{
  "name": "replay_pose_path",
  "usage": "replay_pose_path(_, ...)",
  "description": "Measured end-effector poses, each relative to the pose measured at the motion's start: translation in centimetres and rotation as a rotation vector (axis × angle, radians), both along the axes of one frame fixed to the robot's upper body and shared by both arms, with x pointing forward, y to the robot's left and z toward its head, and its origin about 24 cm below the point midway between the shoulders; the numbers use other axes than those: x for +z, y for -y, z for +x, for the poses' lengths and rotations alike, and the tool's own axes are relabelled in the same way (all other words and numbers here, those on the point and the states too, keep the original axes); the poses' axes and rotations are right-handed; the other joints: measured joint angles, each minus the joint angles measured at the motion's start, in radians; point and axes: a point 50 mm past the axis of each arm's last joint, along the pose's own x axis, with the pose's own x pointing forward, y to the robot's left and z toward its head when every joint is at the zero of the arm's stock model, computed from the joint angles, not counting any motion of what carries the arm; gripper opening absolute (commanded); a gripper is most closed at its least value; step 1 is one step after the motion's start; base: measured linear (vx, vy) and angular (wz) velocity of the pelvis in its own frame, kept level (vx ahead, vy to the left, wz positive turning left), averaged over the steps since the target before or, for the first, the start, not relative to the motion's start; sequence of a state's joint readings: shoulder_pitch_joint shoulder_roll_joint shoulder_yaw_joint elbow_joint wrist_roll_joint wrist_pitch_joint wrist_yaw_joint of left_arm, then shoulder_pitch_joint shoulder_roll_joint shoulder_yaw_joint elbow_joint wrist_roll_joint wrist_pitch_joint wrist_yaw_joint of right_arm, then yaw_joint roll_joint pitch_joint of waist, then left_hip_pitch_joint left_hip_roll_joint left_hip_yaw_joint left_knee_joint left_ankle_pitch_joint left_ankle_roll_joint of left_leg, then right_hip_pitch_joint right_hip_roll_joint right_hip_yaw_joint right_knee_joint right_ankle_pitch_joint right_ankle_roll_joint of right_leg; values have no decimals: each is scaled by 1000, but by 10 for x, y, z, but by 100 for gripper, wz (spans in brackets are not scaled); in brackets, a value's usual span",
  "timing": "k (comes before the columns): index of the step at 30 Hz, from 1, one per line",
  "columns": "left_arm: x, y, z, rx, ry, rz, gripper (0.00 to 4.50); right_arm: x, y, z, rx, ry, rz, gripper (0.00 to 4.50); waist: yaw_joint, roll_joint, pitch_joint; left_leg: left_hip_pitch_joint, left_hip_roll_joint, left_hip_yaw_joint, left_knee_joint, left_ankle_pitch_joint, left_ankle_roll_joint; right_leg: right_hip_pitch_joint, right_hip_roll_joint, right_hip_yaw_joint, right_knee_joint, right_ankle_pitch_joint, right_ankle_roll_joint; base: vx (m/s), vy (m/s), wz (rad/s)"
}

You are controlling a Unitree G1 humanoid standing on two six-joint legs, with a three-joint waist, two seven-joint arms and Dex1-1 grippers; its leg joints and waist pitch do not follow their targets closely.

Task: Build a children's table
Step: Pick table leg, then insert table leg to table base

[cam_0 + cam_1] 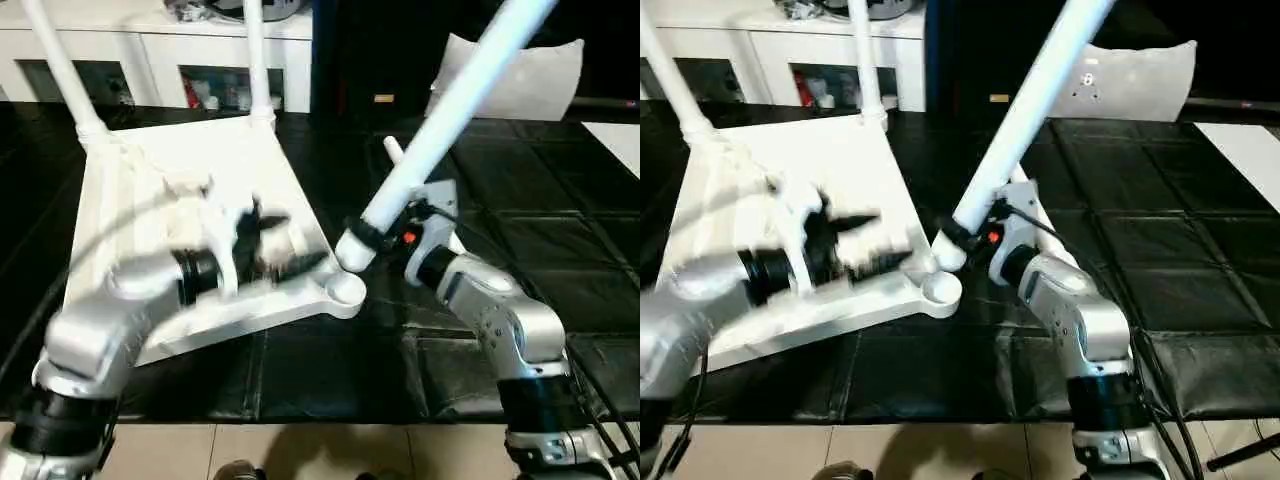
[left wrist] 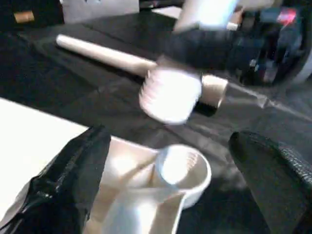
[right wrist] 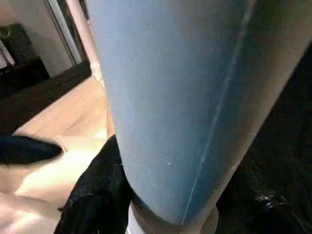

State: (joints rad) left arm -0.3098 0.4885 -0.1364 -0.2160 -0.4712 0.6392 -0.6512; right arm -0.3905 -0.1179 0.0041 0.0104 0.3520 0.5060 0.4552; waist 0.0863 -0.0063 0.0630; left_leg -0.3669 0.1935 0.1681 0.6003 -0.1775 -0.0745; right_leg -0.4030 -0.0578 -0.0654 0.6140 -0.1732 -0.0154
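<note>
Upside-down table top [image 1: 150,200] lies on the black-covered work table [image 1: 520,180], left of centre, two legs already standing in its far corners [image 1: 258,60]. Right gripper [image 1: 372,238] pinches a third leg [image 1: 450,110] near its thick threaded end, leg tilted up and away to the right, threaded tip just above and beside the near-right corner socket [image 1: 345,290], not yet in. Left gripper [image 1: 262,240] spread wide over the ribbed underside, holding nothing.

Risks, as I judge them: the leg is tilted, so threads could cross or jam if driven in at this angle. Smooth tapered plastic may slip in the fingers. Light top could slide on the cover if the left gripper does not brace it. A fourth leg [image 2: 97,51] lies on the cover near the socket and could get knocked.

All-white glossy plastic, round sockets, ribbed threads.
</note>
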Motion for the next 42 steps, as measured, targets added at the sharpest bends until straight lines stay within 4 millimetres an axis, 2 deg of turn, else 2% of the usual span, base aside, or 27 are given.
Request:
replay_pose_path(3, -4, 0, -1, -3, 13, 27, 450, -9, -1, -5, -23, 35, -104, 191, 2, 0, 0, 0, 0, 0, 0, 0, 0, 0, 0, 0, -1, 0, 0, 0, 0, 0)
replay_pose_path(7, -14, 0, -3, -21, 11, 81, 450, -23, -2, -9, -3, -117, -145, 190, 0, -1, 0, 0, -1, 0, 0, 0, 0, 0, 0, 1, 0, 0, 0, 0, 0, 0)
replay_pose_path(13, -22, 5, -7, -109, 1, 135, 450, -21, -2, -10, 58, -95, -140, 190, 0, -2, -1, 0, 0, 0, 0, 0, 0, 0, 0, 1, -1, 0, 1, 0, 0, 0)
replay_pose_path(14, -24, 8, -8, -136, -1, 140, 422, -20, 0, -10, 70, -82, -146, 190, 1, -3, -1, 0, 0, 0, 0, 0, 0, 0, 0, 1, -1, 0, 1, 0, 0, 0)
replay_pose_path(18, -35, 7, -5, -174, -20, 200, 409, -20, 1, -12, 126, -69, -170, 190, -1, -4, -1, 0, 0, 1, 0, 0, 0, 0, 0, 1, -1, -1, 1, 0, 0, 0)
replay_pose_path(19, -36, 5, -4, -183, -16, 224, 381, -19, -1, -13, 142, -64, -171, 190, -1, -4, -1, 0, 0, 1, -1, 0, 0, 0, 0, 1, -1, -1, 1, 0, 0, 0)
replay_pose_path(22, -37, 3, -2, -210, 1, 259, 375, -14, -6, -16, 186, -33, -163, 190, -6, -3, -1, 0, 0, 1, -1, 0, 0, 0, 0, 1, -1, -1, 1, 0, 0, 0)
replay_pose_path(25, -44, -3, 0, -200, -31, 277, 331, -11, -10, -18, 221, -3, -157, 190, -6, -3, -2, 0, 0, 1, -1, 0, 0, 0, 0, 1, -1, -1, 1, 0, 0, 0)
replay_pose_path(28, -45, -4, 6, -191, -45, 284, 326, -11, -12, -19, 244, -3, -147, 190, -3, -3, -2, 0, 0, 1, -1, 0, 0, 0, 0, 1, -1, 0, 1, 0, 0, 0)
replay_pose_path(29, -45, -4, 8, -186, -46, 284, 289, -10, -13, -19, 251, -3, -136, 190, -1, -3, -2, 0, 0, 1, -1, 0, 0, 0, 0, 1, -1, 0, 1, 0, 0, 0)
replay_pose_path(33, -54, -8, 11, -169, -89, 291, 272, -9, -14, -19, 256, -4, -104, 190, 0, -3, -2, 0, 0, 1, -1, 0, 0, 0, 0, 1, -1, 0, 1, 0, 0, 0)
replay_pose_path(35, -55, -8, 11, -163, -93, 288, 240, -10, -13, -19, 259, -5, -105, 190, 0, -3, -2, 0, 0, 1, -1, 0, 0, 0, 0, 1, -1, 0, 1, 0, 0, 0)
replay_pose_path(42, -55, -9, 9, -200, -79, 289, 194, -12, -15, -19, 279, 13, -151, 190, 0, -3, -2, 0, 0, 1, -1, 0, 0, 0, 0, 1, -1, 0, 1, 0, 0, 0)
